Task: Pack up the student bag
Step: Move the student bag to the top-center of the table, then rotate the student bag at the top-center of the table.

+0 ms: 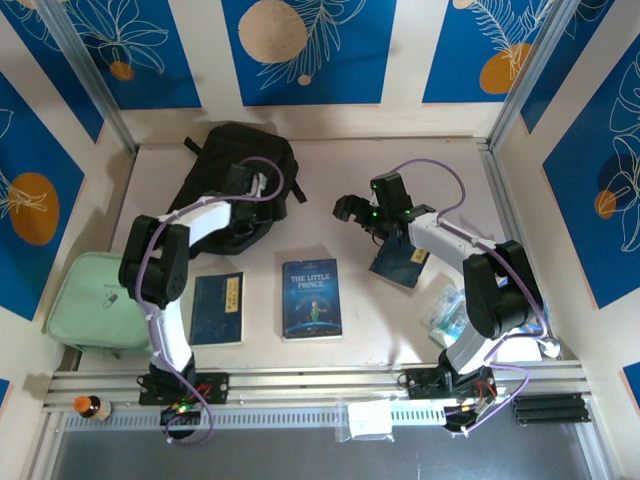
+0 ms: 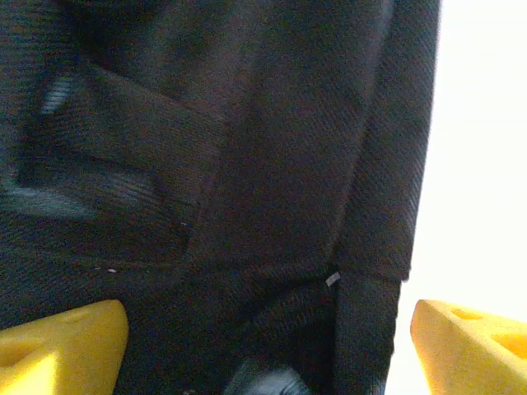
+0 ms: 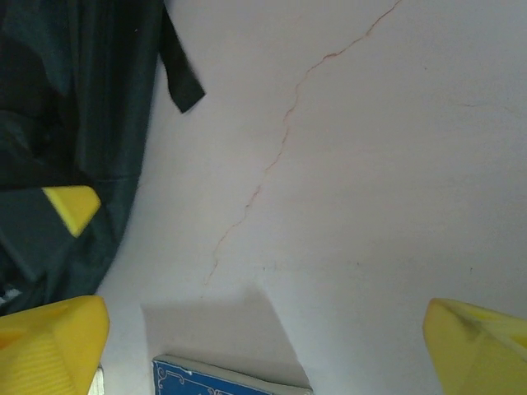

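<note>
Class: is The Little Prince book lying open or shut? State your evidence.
Shut: The Little Prince book lies flat on the table, its whole front cover and title facing up, no pages spread.

Student bag (image 1: pixel 230 145) partly hidden under left arm (image 1: pixel 205 218); close-up fabric blurred.

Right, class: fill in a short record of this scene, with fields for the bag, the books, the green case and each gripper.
bag: black student bag, far left of the table
books: three, all outside the bag: The Little Prince, dark blue book, third book further right
case: mint-green case, near left edge
left gripper: open, close over the bag's fabric
right gripper: open, above bare table beside the bag
</note>
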Robot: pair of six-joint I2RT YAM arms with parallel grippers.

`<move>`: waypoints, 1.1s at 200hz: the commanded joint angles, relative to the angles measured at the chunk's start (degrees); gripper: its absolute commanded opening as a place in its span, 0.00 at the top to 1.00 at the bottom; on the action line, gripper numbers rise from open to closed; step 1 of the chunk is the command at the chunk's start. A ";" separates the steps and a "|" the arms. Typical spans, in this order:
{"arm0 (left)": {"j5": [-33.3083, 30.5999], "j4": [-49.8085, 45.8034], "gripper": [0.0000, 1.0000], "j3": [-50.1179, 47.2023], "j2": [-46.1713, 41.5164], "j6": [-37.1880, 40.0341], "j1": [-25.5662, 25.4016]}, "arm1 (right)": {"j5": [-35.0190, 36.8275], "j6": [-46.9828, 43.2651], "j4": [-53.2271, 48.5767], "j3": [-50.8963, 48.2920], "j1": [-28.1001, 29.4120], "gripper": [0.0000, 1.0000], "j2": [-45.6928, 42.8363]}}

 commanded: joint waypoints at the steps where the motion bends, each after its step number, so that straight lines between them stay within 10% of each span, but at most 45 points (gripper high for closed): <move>1: -1.41 -3.34 0.13 2.56 3.64 5.21 -5.64 | 0.52 1.59 0.88 -0.70 0.24 0.03 0.59; 109: -2.52 -5.47 0.14 9.82 2.02 11.84 -15.98 | -0.93 5.37 5.64 -11.80 -8.33 0.03 -8.75; 220: -8.43 -9.29 0.10 -16.82 -26.48 -12.87 -11.80 | -11.81 0.53 -5.59 24.86 -2.37 0.19 23.61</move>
